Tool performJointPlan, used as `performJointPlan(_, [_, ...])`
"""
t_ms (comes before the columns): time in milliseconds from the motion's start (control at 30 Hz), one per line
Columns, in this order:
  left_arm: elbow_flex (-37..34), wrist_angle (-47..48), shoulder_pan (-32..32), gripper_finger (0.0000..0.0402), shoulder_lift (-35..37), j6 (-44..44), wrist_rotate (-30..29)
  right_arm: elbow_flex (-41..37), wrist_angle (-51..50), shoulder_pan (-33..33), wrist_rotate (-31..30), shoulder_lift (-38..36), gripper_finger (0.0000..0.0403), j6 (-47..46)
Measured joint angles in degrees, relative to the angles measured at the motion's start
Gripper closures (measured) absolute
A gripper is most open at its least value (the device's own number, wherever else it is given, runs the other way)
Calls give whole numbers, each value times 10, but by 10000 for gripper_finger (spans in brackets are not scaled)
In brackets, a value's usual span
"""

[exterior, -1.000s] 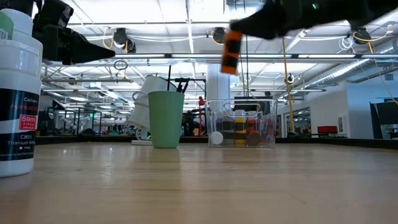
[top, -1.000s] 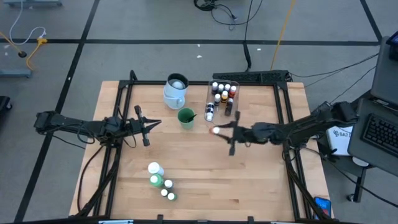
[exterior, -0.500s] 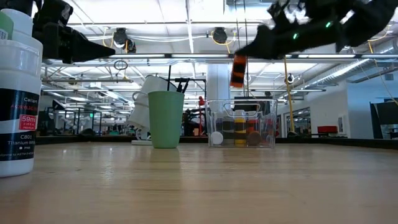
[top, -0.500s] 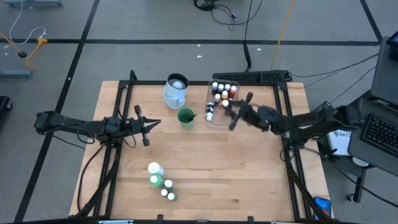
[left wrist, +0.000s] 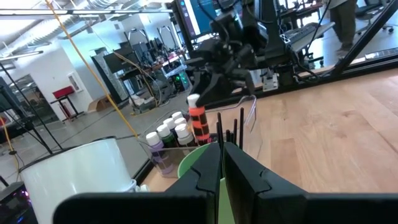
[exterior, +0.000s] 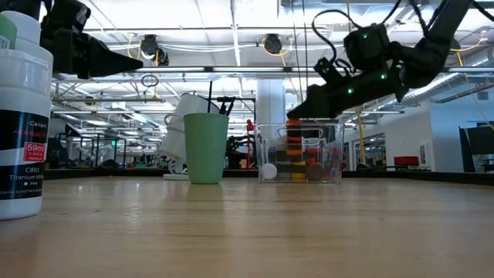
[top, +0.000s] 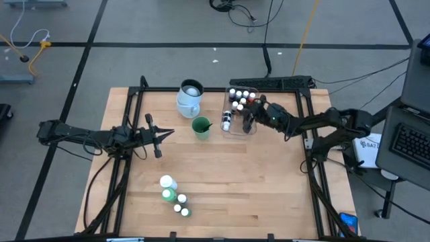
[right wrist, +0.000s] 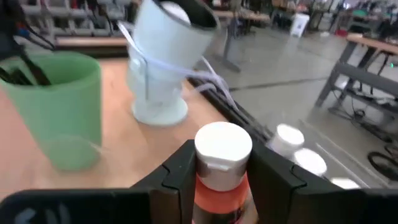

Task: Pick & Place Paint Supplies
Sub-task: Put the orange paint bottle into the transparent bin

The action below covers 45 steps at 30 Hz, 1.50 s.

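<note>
Fingers of the right gripper point(right wrist: 219, 180) are grasping a small orange paint bottle point(right wrist: 219, 171) with a white cap, one finger on each side of its body. In the high view this gripper point(top: 249, 119) is hanging over the clear plastic tub point(top: 228, 132) at the far side of the desk point(top: 222, 181), and in the low view the orange bottle point(exterior: 294, 137) is sitting partly below the tub's rim, upright, among the other tiny bottles point(top: 238, 96) already standing inside. The left wrist view is showing the same bottle point(left wrist: 198, 121) upright under the right arm's fingers.

Beside the tub, a green cup point(top: 201, 127) is holding thin dark-handled brushes point(left wrist: 229, 127), and a pale-blue jug point(top: 190, 98) is standing just beyond it.

Near the front of the desk, two larger white and green bottles point(top: 168, 187) are standing close together, with three tiny bottles point(top: 181, 207) just beside them.

The left gripper point(top: 160, 133) is waiting over the desk's left side, its fingers point(left wrist: 249, 171) clenched together on nothing.
</note>
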<state>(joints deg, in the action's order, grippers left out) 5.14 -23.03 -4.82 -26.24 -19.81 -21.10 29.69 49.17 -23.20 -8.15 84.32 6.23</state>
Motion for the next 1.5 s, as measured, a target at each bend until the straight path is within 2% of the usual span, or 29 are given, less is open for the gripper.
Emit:
performJointPlan(167, [0, 0, 0, 376, 0, 0, 0, 0, -6, -27, 39, 14, 295, 11])
performJointPlan(567, [0, 0, 0, 376, 0, 0, 0, 0, -43, -33, 41, 19, 294, 43])
performJointPlan(667, [0, 0, 0, 376, 0, 0, 0, 0, -49, -42, 63, 21, 292, 42])
performJointPlan(800, [0, -1, 0, 376, 0, 0, 0, 0, -35, -47, 66, 43, 293, 3])
performJointPlan(1167, [0, 0, 0, 376, 0, -1, 0, 2, 80, -57, 35, 150, 289, -11])
performJointPlan(1500, [0, 2, 0, 376, 0, -3, 0, 1, 109, -56, 36, 160, 265, -48])
